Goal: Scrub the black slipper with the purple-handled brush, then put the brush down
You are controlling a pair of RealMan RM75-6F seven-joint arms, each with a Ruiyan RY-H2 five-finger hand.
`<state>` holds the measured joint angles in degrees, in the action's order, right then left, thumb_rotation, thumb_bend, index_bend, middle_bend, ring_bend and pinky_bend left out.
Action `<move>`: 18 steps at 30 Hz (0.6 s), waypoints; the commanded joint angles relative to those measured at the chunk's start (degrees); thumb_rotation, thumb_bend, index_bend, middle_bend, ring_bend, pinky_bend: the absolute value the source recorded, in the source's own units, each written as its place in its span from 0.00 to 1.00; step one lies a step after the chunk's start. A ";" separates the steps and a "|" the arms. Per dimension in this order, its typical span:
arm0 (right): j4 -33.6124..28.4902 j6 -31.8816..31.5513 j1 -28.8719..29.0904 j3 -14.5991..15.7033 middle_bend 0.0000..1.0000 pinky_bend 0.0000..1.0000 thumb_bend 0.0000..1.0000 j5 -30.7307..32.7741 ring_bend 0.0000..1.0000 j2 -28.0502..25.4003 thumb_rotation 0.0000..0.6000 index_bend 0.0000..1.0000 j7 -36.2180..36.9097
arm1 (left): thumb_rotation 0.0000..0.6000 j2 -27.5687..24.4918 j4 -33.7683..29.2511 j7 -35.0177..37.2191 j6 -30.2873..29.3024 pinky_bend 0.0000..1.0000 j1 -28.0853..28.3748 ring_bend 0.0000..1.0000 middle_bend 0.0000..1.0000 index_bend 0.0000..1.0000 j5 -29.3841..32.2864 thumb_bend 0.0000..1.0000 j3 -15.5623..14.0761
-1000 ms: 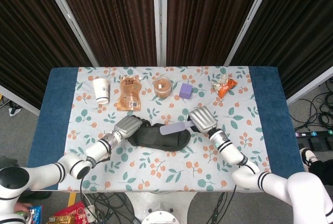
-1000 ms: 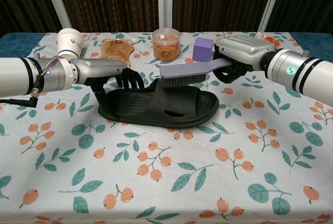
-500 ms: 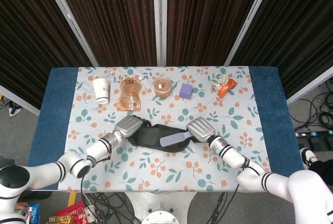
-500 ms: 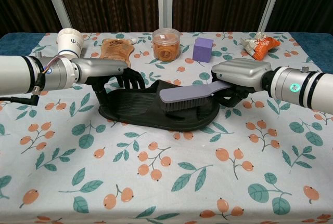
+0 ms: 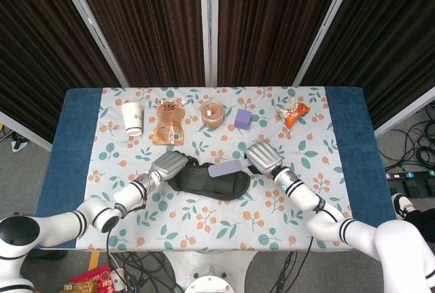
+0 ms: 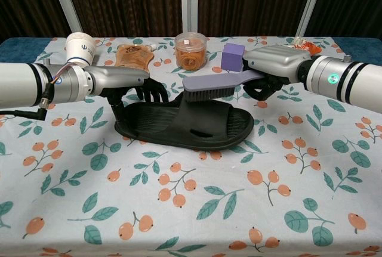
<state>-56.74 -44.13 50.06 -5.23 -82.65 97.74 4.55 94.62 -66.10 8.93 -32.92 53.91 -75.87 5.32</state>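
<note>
Right hand point(image 6: 276, 66) grips the handle of the purple-handled brush point(image 6: 218, 84); fingers are wrapped under the handle, brush head sticks out to the hand's left. Bristles face down and sit on the strap of the black slipper point(image 6: 185, 124), at its far edge. In the head view the same hand point(image 5: 264, 156) sits just right of the slipper point(image 5: 207, 181), with the brush point(image 5: 230, 167) lying across its upper right part.

Left hand point(image 6: 122, 81) rests on the slipper's left end, dark fingers point(image 6: 152, 92) curled down over the rim and pressing it. Head view: left hand point(image 5: 167, 166) is at the slipper's upper left end. The two hands are at opposite ends of the slipper, brush between them.

Slipper lies flat, sole side down, near the middle of the table point(image 5: 75, 143), lengthwise left to right.

Counts: one slipper, one brush. Back row, well apart from the hands, one each: paper cup point(image 5: 132, 117), brown pouch point(image 5: 168, 122), clear tub point(image 5: 213, 113), purple cube point(image 5: 242, 117), orange snack bag point(image 5: 293, 112).
</note>
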 commanded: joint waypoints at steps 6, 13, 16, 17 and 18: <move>-1.93 1.71 -0.53 4.15 1.00 1.00 0.79 -2.05 1.00 -0.84 1.00 1.00 -1.98 | 1.00 -0.06 0.12 -0.41 0.13 0.26 -0.03 0.31 0.46 0.36 0.45 0.16 -0.12; -10.06 -2.93 -3.30 6.68 1.00 1.00 0.79 -5.08 1.00 -7.48 1.00 1.00 0.80 | 1.00 -0.12 -0.18 -0.85 -0.63 0.26 -0.16 0.31 0.45 0.35 0.44 0.16 0.01; -12.78 -6.12 -4.57 6.20 1.00 1.00 0.79 -5.50 1.00 -10.39 1.00 1.00 3.31 | 1.00 -0.49 -0.93 -1.13 -1.20 0.26 -0.23 0.26 0.40 0.27 0.31 0.16 0.13; -13.23 -7.12 -4.99 5.70 1.00 1.00 0.79 -5.20 1.00 -11.29 1.00 1.00 4.01 | 1.00 -0.63 -1.25 -1.13 -1.50 0.26 -0.29 0.22 0.35 0.22 0.22 0.16 0.19; -13.52 -7.94 -5.44 5.13 1.00 1.00 0.79 -4.67 1.00 -12.35 1.00 1.00 4.60 | 1.00 -0.73 -1.59 -1.10 -2.11 0.25 -0.44 0.19 0.30 0.19 0.04 0.16 0.30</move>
<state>-68.97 -50.31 45.81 0.66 -87.58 87.34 7.56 94.05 -67.37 7.85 -34.63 53.60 -75.68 5.51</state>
